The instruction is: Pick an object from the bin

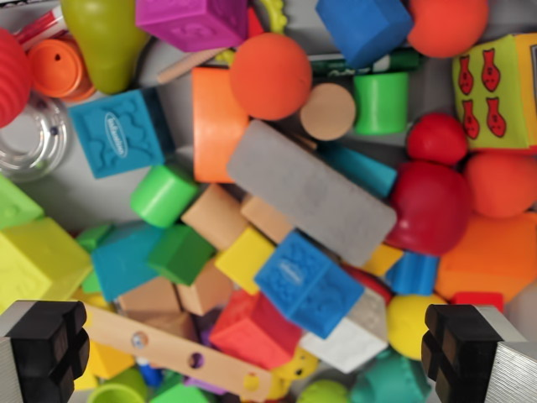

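The hand (268,353) hangs spread wide and empty above the toy pile, its fingers (46,344) flanking a blue block (309,284) beside a grey slab (310,191).

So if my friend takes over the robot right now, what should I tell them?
Hand: open, holding nothing, hanging above the bin's pile of toys.
Under it, between the fingers: a blue embossed foam cube, a red block and a wooden strip with holes. A long grey foam block lies across the middle.
Done: nothing picked yet.
Left: choose one toy, go down, grip, lift out.
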